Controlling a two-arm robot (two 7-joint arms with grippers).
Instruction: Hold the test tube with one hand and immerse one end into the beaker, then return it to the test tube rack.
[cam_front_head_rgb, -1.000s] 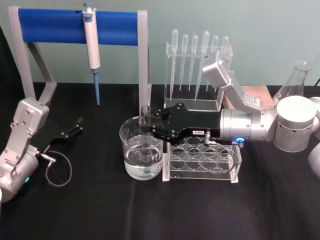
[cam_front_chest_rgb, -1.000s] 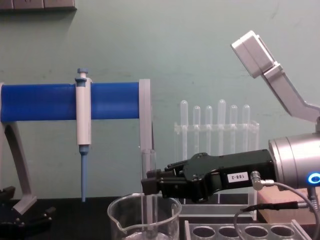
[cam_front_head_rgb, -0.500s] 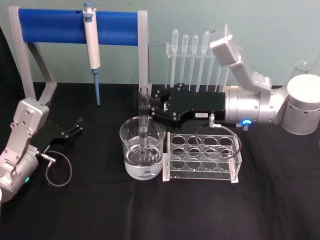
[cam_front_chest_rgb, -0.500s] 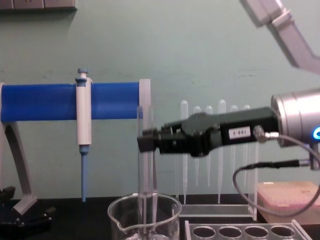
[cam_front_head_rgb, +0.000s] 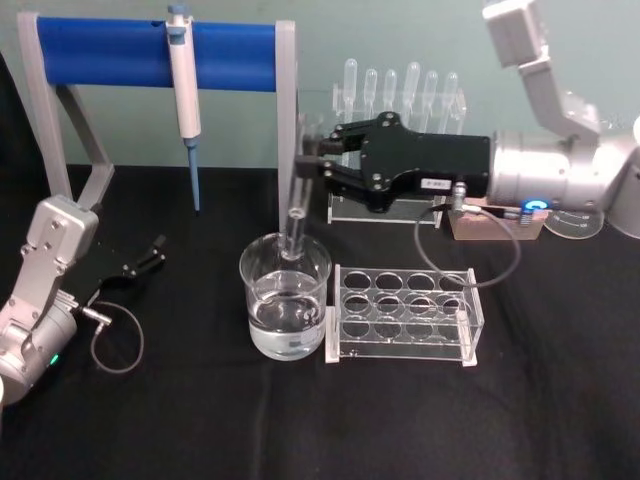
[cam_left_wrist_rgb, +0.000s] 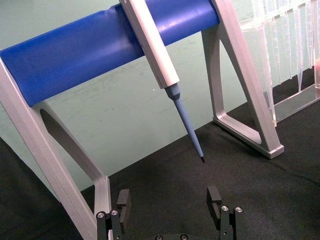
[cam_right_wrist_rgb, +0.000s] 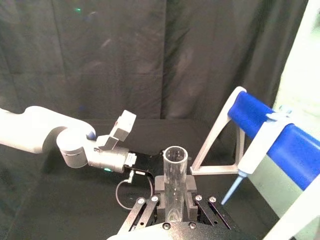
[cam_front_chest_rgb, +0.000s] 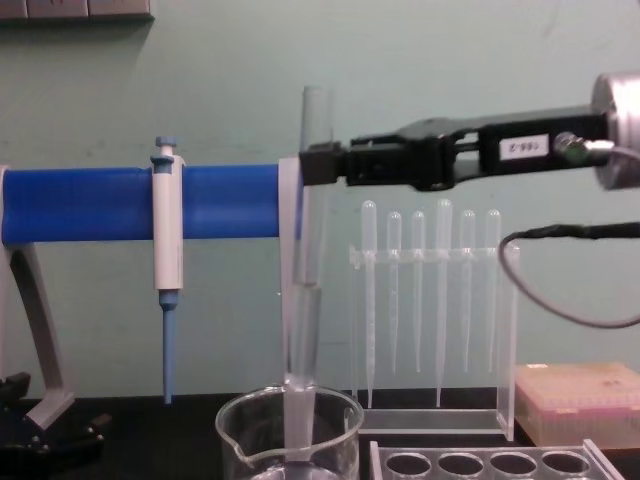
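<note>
Here the jaws of the right hand (cam_front_chest_rgb: 318, 165), a black two-finger gripper with a white label on a silver wrist, are pinching the test tube (cam_front_chest_rgb: 306, 300), a long clear glass tube. In the chest view the grip sits near the tube's top, in the upper middle of the frame. The tube hangs almost straight down. Its bottom end dips just inside the rim of the beaker (cam_front_chest_rgb: 245, 432), a wide clear glass cup with a spout, at the bottom middle of the frame.

In the head view the beaker (cam_front_head_rgb: 262, 275) stands in the middle of the frame on the black table (cam_front_head_rgb: 200, 420), with water low inside it. The tube's tip (cam_front_head_rgb: 296, 238) looks to be above the water, though I cannot be sure.

Just to the right of the beaker sits the clear plastic rack with round holes (cam_front_head_rgb: 404, 314). Behind it, thin plastic pipettes (cam_front_head_rgb: 410, 85) hang in a row. A white and blue pipette tool (cam_front_head_rgb: 183, 85) hangs on the blue bar (cam_front_head_rgb: 105, 52) at the upper left.

The left gripper (cam_front_head_rgb: 152, 251) rests at the left of the frame, jaws spread with nothing between them.

I think the dip is done and the return step is in hand. Next, the tube must clear the rim, move right over a rack hole, and go down slowly and straight.
</note>
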